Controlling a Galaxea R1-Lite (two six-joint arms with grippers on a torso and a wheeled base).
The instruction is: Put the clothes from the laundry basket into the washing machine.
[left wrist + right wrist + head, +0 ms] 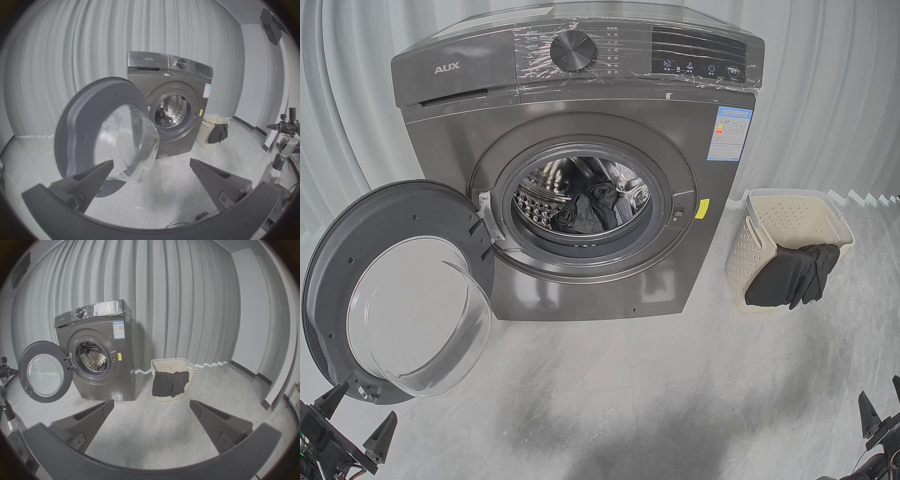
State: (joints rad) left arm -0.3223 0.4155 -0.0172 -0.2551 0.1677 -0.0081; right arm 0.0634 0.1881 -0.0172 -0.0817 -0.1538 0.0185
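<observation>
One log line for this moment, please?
door open; dark clothes in drum; black garment over basket rim; left tool open; right tool open

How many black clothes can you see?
2. First garment lies in the washer drum; second garment hangs over the basket rim. More may hide in either.

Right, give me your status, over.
Left gripper, right gripper: jaws open, empty. One dark garment in drum, second garment draped over laundry basket rim. Washer door wide open.
</observation>
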